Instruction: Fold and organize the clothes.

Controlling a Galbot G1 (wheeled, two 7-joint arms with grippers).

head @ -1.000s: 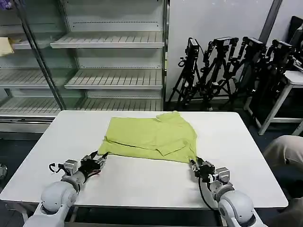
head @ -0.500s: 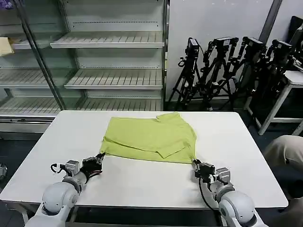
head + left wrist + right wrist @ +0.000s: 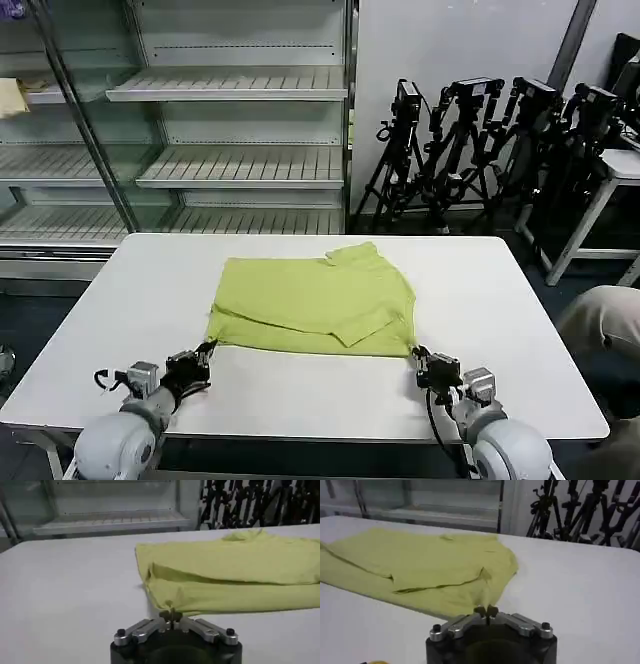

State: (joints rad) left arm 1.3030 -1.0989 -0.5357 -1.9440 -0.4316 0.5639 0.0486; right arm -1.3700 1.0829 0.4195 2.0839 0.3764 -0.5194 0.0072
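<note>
Lime T-shirt (image 3: 312, 305), partly folded, lies mid-bench on the white bench (image 3: 110, 300). Left claw (image 3: 204, 352) is clenched on its near left corner; right claw (image 3: 419, 357) is clenched on its near right corner. Both corners should be drawn evenly, low over the bench, so the hem stays straight and the fold intact.

No text, label or number is readable.

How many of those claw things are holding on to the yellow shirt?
2. The left claw pinches the T-shirt at its near left corner, and the right claw pinches its near right corner, both low over the white table.
</note>
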